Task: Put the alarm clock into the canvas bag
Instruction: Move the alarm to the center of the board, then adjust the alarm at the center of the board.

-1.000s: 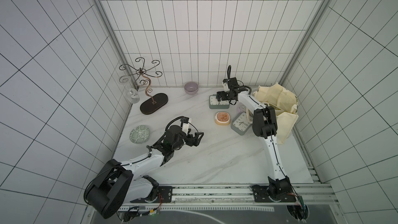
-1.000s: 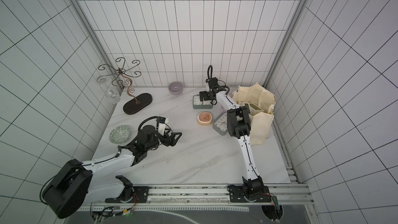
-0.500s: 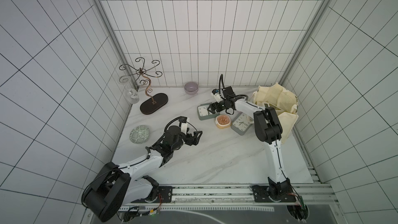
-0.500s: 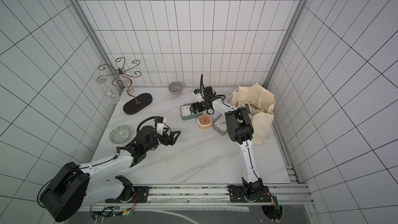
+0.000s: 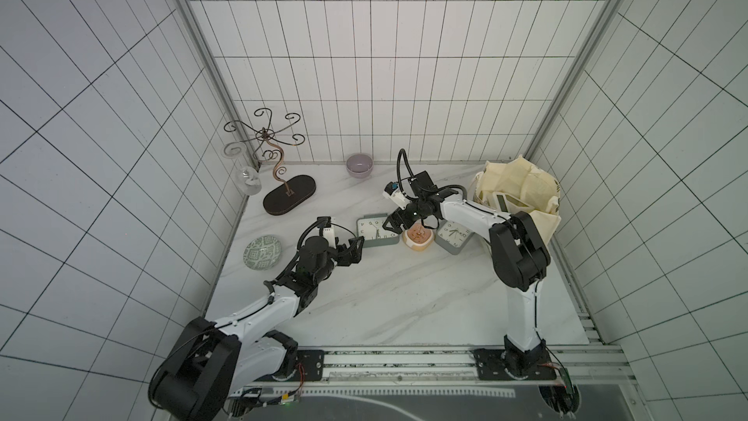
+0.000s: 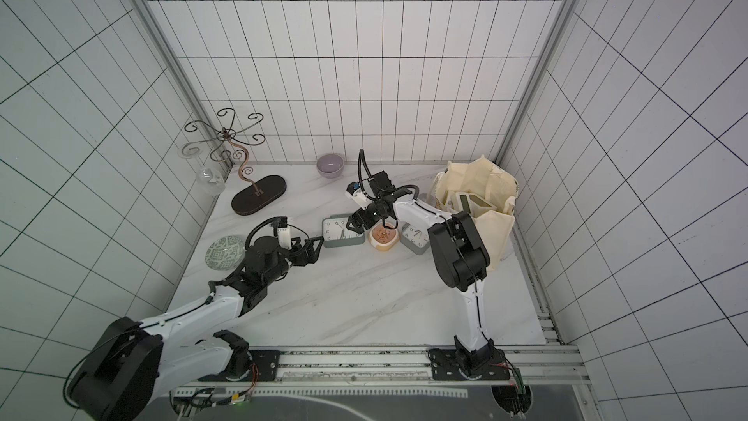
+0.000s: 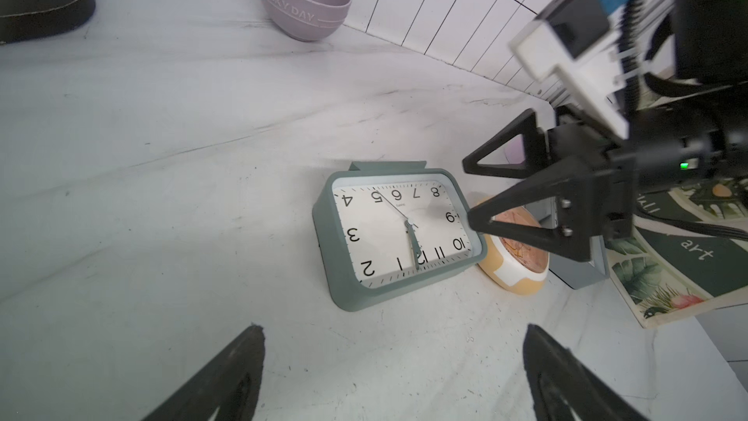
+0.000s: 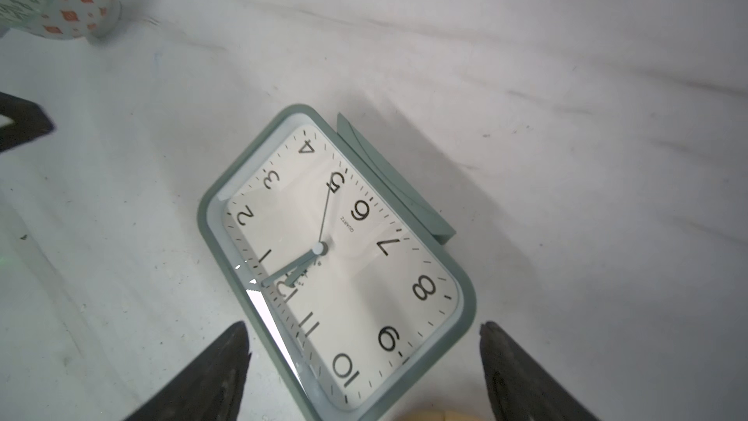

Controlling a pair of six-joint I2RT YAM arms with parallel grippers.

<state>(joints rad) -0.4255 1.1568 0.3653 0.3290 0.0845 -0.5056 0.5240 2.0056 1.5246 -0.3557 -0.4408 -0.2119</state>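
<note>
Top views, marble tabletop (image 5: 384, 297), white tiled walls (image 5: 364, 74)

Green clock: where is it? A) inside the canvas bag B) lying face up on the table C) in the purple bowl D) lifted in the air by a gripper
B: the green clock lies face up on the table, with the right gripper open over one end, not lifting it.
</note>
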